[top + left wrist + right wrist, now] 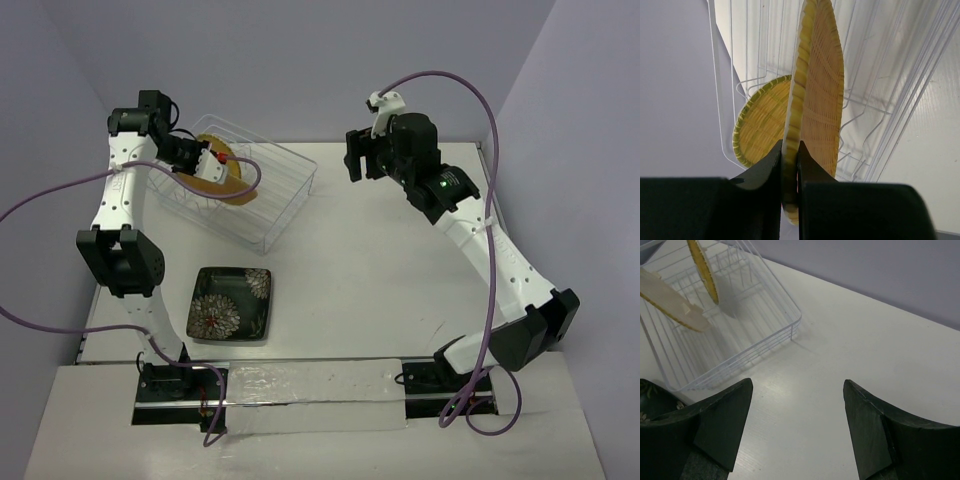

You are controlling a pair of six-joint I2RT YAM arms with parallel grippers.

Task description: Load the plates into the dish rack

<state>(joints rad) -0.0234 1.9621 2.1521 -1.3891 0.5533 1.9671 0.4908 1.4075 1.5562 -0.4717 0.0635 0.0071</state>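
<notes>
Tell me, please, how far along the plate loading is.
Done: the small yellow plate sits in the rack. In hand: the left gripper pinches the orange plate on edge over the rack. Left: the black plate lies flat on the table; the right gripper is open and empty.

Tabletop (380, 270): white, matte, with a faint sheen towards the centre. Back wall (300, 60): plain lavender, meeting the far edge. Side walls in the same lavender stand at the left edge (40, 120) and the right edge (590, 150). Glossy clear strip (310, 385): lies flat along the near edge, wrinkled in places. White panel (300, 450): sits beyond the near edge, below the strip.
</notes>
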